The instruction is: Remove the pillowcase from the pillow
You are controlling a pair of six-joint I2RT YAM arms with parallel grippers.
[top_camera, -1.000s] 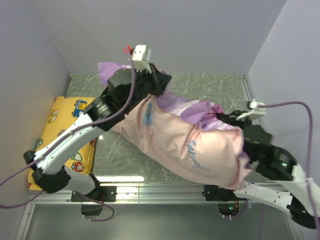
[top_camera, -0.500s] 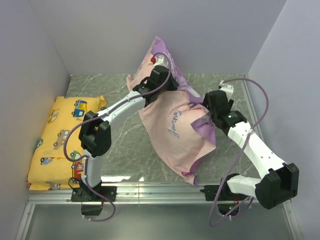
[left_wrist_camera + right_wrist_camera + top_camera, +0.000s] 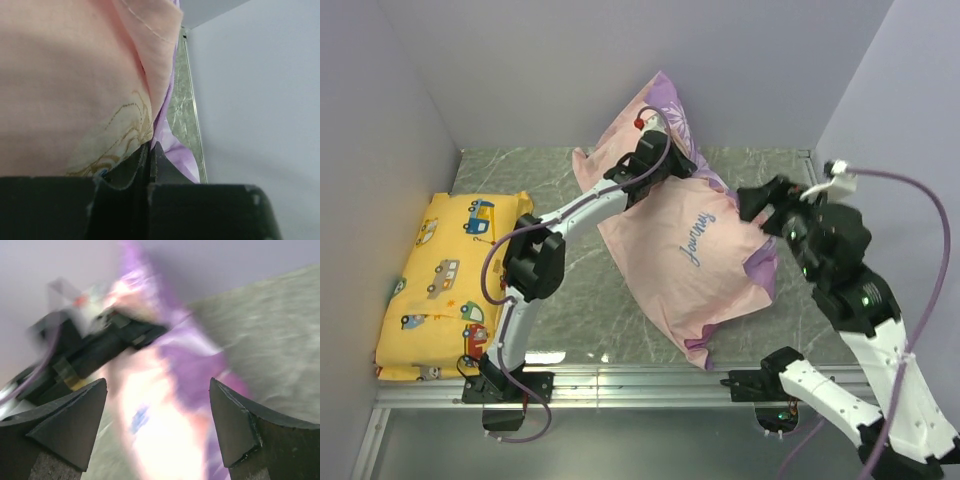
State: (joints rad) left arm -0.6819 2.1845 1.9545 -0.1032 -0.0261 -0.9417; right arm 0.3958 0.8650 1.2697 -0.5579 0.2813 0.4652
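Observation:
The pillowcase hangs right side out, pale pink with purple at its top and right edge, its lower end resting on the table. My left gripper is raised near the back wall and shut on the case's upper edge. In the left wrist view the left gripper pinches pink and purple cloth. My right gripper stands open just right of the case, apart from it. The right wrist view shows the right gripper with jaws wide and the blurred case beyond. The pillow is hidden.
A yellow cushion printed with vehicles lies along the left wall. Grey walls close the back and both sides. The table has a green marbled top, with a metal rail along its near edge.
My right gripper has let go of the purple edge and opened wide. My left gripper has lowered the case toward the back wall.

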